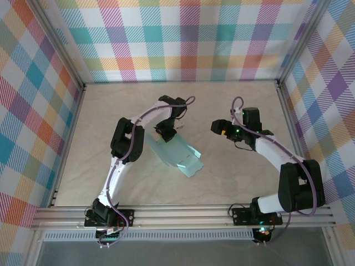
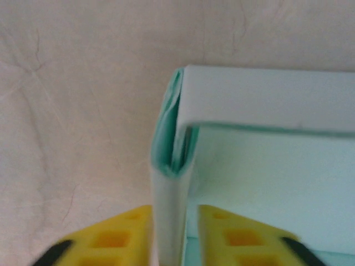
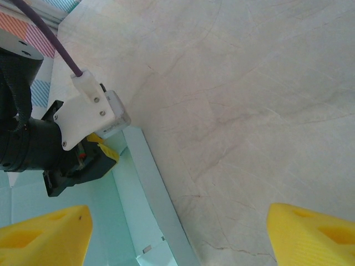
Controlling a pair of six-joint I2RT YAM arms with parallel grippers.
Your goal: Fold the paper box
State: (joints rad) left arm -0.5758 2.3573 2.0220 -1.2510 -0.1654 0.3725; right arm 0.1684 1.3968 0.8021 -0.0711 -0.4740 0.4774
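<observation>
1. The paper box point(image 1: 180, 155) is pale mint card. It lies on the table point(image 1: 111, 111) left of centre, between the two arms and nearer the left one. From above it reads as a partly folded blank, with a flat panel reaching toward the near right.
2. Left wrist view: one wall of the card stands upright, doubled over on itself, with its layers visible at the folded end. A second wall meets it at a corner and runs off to the right. A flat panel lies below them.
3. The left gripper point(image 2: 175, 213) sits at the far end of the box. Its yellow fingers point(image 2: 111, 241) stand narrowly apart, one on each side of the doubled wall. One finger lies against the card, and a thin sliver shows beside the other. Whether the wall is being pinched cannot be determined.
4. The right gripper point(image 3: 178, 216) is apart from the box, off to its right, over bare table. Its jaws are spread wide — nothing lies between them and nothing is held.
5. Right wrist view: the left gripper's black body, with its purple cable point(image 3: 50, 39), is at the box's edge. A long straight strip of card runs beside it.
6. Surroundings: plaid walls point(image 1: 183, 39) stand on three sides — an aluminium rail point(image 1: 183, 213) at the near edge carries both arm bases.
</observation>
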